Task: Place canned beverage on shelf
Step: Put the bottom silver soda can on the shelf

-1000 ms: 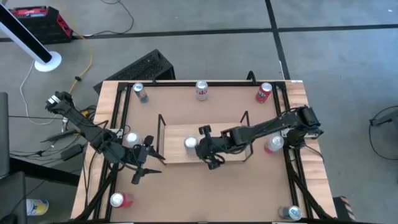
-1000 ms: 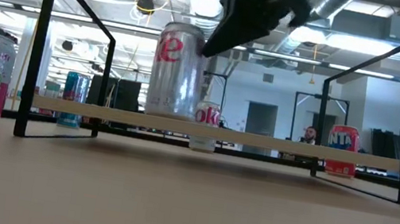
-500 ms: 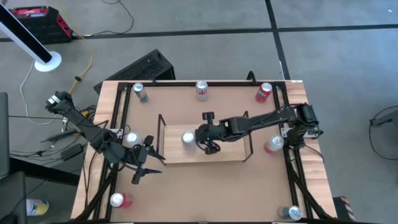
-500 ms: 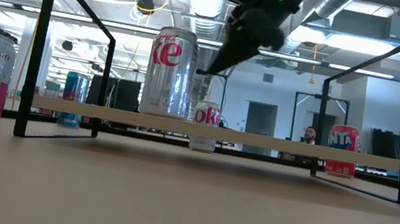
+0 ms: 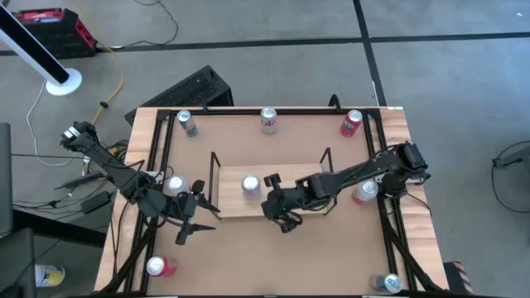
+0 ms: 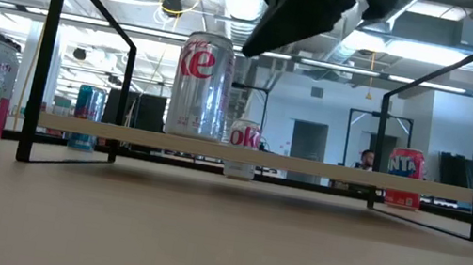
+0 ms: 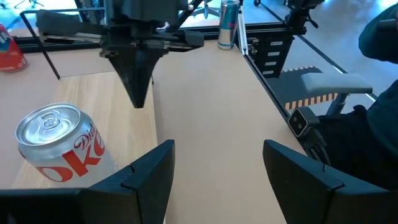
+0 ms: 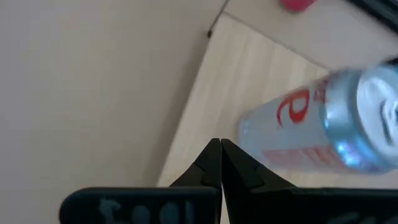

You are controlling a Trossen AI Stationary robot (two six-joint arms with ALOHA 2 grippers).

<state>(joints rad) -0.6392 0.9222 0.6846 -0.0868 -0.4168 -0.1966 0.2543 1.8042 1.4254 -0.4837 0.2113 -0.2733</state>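
A silver Diet Coke can (image 5: pixel 250 184) stands upright on its base on the light-wood shelf (image 5: pixel 306 207) in the middle of the table; it also shows in the low view (image 6: pixel 201 84) and the left wrist view (image 7: pixel 59 146). My right gripper (image 5: pixel 280 213) is shut and empty. It hangs above the shelf's near edge, to the right of the can with its fingertips a little lower than the can's top (image 6: pixel 266 37). My left gripper (image 5: pixel 197 222) is open and empty, left of the shelf (image 7: pixel 217 155).
Several other cans stand around the table: three along the far edge (image 5: pixel 268 120), a pink one (image 5: pixel 364 190) right of the shelf, a silver one (image 5: pixel 174 184) by my left arm, and two at the near corners (image 5: pixel 157 265). Black rails run along the table's sides.
My right gripper, shut throughout, swung toward the far edge to stand right beside the can, then drew back toward the near edge and rose. The can shifted slightly toward the table's left on the shelf and turned about, staying upright.
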